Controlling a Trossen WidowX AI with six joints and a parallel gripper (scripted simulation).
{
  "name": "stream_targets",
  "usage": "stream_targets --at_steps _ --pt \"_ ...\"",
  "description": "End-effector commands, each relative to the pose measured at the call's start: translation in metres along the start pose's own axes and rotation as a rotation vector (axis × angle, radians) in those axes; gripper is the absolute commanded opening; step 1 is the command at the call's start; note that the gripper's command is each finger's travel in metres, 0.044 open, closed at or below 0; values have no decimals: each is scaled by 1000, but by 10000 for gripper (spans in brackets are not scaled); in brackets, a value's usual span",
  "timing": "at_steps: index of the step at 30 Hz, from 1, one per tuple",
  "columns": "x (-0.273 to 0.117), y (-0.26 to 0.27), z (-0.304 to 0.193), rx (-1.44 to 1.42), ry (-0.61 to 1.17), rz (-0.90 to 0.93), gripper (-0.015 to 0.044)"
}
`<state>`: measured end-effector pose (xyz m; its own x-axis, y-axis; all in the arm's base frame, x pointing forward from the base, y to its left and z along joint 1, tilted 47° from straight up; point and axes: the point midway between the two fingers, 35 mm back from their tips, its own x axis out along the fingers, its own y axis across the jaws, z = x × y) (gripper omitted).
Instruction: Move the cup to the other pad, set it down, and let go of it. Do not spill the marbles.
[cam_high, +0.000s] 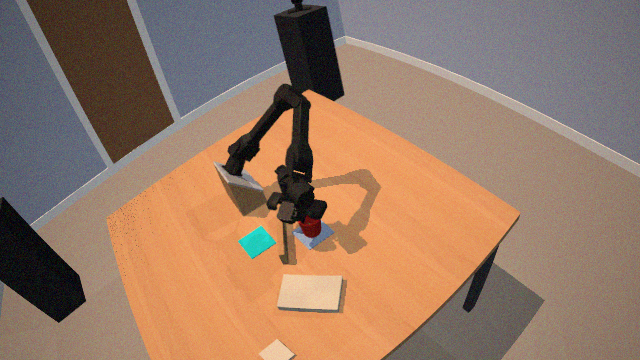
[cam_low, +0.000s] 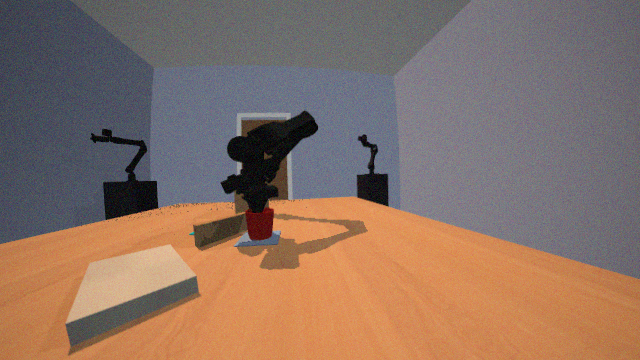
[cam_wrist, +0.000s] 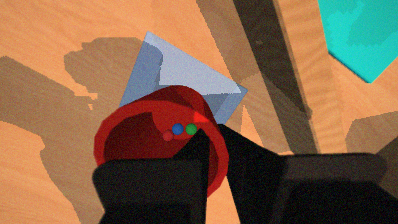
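The red cup (cam_high: 311, 228) (cam_low: 260, 225) (cam_wrist: 165, 117) stands upright on the blue pad (cam_high: 312, 243) (cam_low: 245, 242) (cam_wrist: 190, 75). In the wrist view a blue marble (cam_wrist: 178, 129), a green marble (cam_wrist: 191, 129) and a red marble (cam_wrist: 167, 135) lie inside it. My gripper (cam_low: 258, 209) (cam_wrist: 212, 129) is shut on the cup's wall, one finger inside the rim and one outside. The teal pad (cam_high: 257, 242) (cam_wrist: 367, 30) lies on the other side of a low barrier; only a sliver shows in the exterior view.
The low upright barrier (cam_high: 286, 245) (cam_low: 220, 231) (cam_wrist: 280, 70) stands between the two pads, close beside the cup. A flat pale box (cam_high: 310, 292) (cam_low: 135, 280) lies beyond the barrier's end. A small cream square (cam_high: 277, 350) lies near the bottom edge of the top view.
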<state>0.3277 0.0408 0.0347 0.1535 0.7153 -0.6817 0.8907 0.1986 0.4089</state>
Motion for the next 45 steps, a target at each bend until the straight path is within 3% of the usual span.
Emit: stream_targets --at_steps 1,21,45 --pt "-7 1 1 -2 -2 0 0" --pt "-77 -1 4 2 -1 1 0" --pt "-76 -1 4 6 2 2 0"
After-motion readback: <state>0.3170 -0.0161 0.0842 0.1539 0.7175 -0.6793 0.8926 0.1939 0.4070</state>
